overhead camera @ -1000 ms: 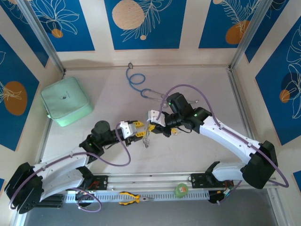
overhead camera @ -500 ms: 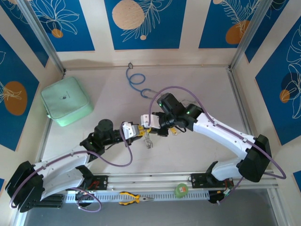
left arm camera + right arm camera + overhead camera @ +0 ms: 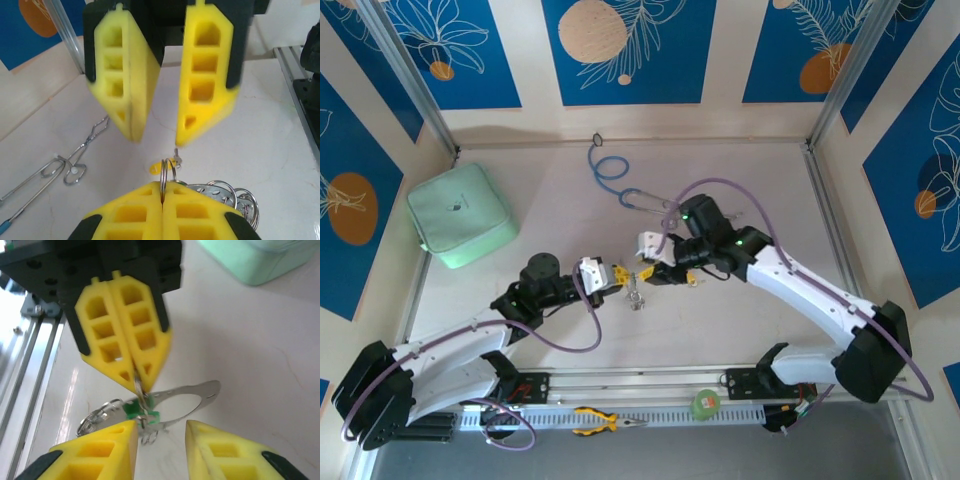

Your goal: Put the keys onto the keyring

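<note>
My left gripper (image 3: 163,190) is clamped flat on the keyring (image 3: 168,175). It pinches a thin wire ring edge-on between the pads, and the bunch of links spills out to one side of my fingers. On the desk well below that ring lies the yellow key (image 3: 157,169), its small metal blade pointing away. It's not threaded on.

Facing it, my right gripper (image 3: 161,432) hangs with its jaws partly apart, nothing pinched between them, tips just short of the keyring. From the right wrist I see the green key (image 3: 134,412) tucked among the links directly under the left fingertips, close to one of my right fingers. The keyring's pale oval stretches off beyond it.

All of this is over the middle of the desk (image 3: 740,330), a little toward the near edge. Farther out, the stethoscope (image 3: 620,185) lies near the far edge and the green bag (image 3: 460,215) sits at the left edge. The pliers (image 3: 605,420) and green disc (image 3: 705,403) lie along the near edge between my bases.
</note>
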{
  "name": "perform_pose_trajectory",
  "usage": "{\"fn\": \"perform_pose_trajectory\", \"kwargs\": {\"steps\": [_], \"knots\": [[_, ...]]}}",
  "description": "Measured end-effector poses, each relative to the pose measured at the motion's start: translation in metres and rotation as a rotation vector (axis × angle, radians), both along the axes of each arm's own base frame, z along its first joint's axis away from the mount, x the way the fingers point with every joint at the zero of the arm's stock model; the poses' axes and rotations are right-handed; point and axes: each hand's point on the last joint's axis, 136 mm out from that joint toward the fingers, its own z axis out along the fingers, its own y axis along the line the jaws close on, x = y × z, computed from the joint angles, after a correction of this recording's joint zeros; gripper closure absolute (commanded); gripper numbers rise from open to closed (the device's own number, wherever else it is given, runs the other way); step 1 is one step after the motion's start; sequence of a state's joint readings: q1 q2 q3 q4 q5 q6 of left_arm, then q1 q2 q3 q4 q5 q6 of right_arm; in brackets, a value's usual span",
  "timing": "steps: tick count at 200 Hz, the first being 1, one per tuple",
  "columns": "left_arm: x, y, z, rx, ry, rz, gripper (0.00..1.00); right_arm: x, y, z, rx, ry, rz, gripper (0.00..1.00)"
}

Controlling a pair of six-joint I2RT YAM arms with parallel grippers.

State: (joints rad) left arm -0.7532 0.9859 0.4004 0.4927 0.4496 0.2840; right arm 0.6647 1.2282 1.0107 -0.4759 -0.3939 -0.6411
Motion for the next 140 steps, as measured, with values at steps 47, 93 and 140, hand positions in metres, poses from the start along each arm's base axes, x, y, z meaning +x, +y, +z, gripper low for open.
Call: {"fn": "perform_pose_trajectory", "kwargs": {"steps": [47,93,140], "knots": [[-0.003,-0.004,0.005,-0.052,0.010,-0.028,1.00,-0.009,0.003,0.010,0.136,0.086,0.053,0.66],[-0.005,-0.006,0.010,-0.081,0.013,-0.042,1.00,-0.015,0.008,0.011,0.165,0.121,0.093,0.67],[-0.005,-0.006,0.016,-0.101,0.002,-0.047,1.00,-0.013,0.010,0.004,0.154,0.139,0.096,0.72]]}}
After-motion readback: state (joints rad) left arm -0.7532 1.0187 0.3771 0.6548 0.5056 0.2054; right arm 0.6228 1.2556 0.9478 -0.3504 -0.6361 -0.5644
